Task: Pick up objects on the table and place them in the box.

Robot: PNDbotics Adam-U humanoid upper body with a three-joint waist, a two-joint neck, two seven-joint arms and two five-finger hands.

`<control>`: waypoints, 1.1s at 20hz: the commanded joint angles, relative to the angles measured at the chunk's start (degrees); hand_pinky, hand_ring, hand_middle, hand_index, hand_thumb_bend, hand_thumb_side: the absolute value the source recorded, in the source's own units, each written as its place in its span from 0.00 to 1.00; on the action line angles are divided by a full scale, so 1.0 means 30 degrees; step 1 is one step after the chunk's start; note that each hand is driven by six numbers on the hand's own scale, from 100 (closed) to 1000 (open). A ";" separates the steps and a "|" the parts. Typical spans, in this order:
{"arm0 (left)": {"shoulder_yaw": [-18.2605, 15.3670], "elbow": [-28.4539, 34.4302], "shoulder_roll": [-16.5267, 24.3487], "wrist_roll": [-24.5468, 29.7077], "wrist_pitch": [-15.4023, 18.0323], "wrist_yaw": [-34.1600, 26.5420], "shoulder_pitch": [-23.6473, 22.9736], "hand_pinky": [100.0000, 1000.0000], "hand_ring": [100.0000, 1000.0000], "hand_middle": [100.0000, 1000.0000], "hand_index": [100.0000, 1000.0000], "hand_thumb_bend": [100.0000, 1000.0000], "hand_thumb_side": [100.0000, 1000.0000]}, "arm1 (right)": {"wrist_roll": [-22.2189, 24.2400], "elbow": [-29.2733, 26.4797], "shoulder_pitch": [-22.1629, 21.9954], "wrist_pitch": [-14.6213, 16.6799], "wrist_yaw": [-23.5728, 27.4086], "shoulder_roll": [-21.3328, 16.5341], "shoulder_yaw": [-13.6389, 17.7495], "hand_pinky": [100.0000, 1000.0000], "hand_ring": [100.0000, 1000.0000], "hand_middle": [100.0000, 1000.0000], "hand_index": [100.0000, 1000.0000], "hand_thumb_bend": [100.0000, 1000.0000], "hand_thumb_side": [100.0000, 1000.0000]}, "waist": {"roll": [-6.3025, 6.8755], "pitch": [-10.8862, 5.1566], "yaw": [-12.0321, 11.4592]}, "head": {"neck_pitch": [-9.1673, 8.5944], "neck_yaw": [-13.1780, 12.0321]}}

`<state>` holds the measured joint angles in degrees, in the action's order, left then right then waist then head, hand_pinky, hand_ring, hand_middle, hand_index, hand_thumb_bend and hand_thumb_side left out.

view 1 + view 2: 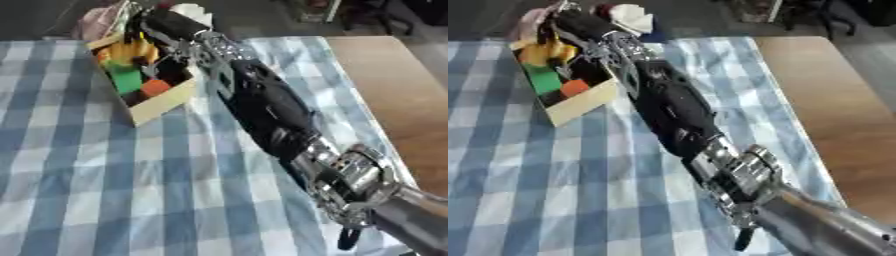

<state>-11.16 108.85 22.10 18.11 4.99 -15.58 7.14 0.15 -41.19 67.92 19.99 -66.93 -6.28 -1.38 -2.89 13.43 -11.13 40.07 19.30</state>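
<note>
Right robot hand (pixel 162 25): reaches in from the lower right, with the arm stretched diagonally across the counter; it sits at the far end of the box, over the opening. Its fingers are dark against dark contents, and I cannot tell whether they are released, clenched or holding anything.

Left robot hand: not visible in either view.

Box (pixel 162 106): a pale cardboard box directly under and just nearer than the right robot hand, its long axis running from near-right to far-left, roughly in line with the forearm.

Contents: a yellow object (pixel 546 51) right under the fingers, between them and the thumb; a green block (pixel 128 80) and an orange block (pixel 156 87) a little nearer, back along the arm.

Key relation: the robot hand already sits above the box, so any release looks to be straight down; no sideways travel seems needed.

Counter (pixel 87 190): covered with a blue and white checked cloth; no loose objects can be seen on it in either view, so the task looks nearly done.

Edges: the cloth ends to the right of the arm, bare wooden surface (pixel 394 85) beyond; clutter lies past the far edge behind the robot hand.

Open room: wide and free to the left and near side, the likely way to pull back.
</note>
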 commanded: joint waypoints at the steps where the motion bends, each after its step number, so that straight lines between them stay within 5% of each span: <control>1: -0.0077 0.0373 0.0203 0.0065 -0.0003 -0.0071 0.0175 0.73 0.49 0.55 0.75 0.00 0.60 | -0.1438 0.0550 0.0566 -0.1227 -0.0489 -0.0316 0.0715 0.57 0.50 0.45 0.67 0.00 0.00 | -0.0056 -0.0020 -0.0064 | -0.0258 0.0068; 5: -0.0074 0.0366 0.0198 0.0071 -0.0019 -0.0056 0.0176 0.73 0.49 0.55 0.75 0.00 0.60 | -0.1928 0.1319 0.0518 -0.1951 -0.0418 -0.0516 0.1025 0.58 0.51 0.47 0.69 0.00 0.00 | -0.0075 -0.0024 -0.0053 | -0.0238 0.0043; 9: -0.0092 0.0375 0.0198 0.0057 -0.0017 -0.0058 0.0183 0.73 0.49 0.55 0.75 0.00 0.60 | -0.1120 0.1856 0.0389 -0.1427 -0.0444 -0.0516 0.0895 0.61 0.56 0.54 0.76 0.00 0.00 | -0.0059 -0.0016 -0.0004 | -0.0245 0.0004; 15: -0.0106 0.0387 0.0209 0.0036 0.0011 -0.0078 0.0175 0.73 0.48 0.55 0.75 0.00 0.60 | 0.0656 0.1631 0.0416 -0.0316 -0.0944 -0.0566 0.0741 0.68 0.67 0.76 0.89 0.04 0.29 | -0.0022 -0.0029 0.0033 | -0.0237 -0.0021; 22: -0.0123 0.0383 0.0227 0.0018 0.0013 -0.0101 0.0169 0.73 0.48 0.55 0.75 0.00 0.60 | 0.1030 0.1327 0.0446 -0.0541 -0.1162 -0.0758 0.0849 0.70 0.72 0.85 0.94 0.09 0.38 | -0.0022 -0.0094 0.0066 | -0.0252 -0.0059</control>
<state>-11.16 108.86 22.09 18.21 4.89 -15.58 7.15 2.96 -35.77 67.99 18.39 -70.14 -7.00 0.99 -2.89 13.43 -10.98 39.77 19.24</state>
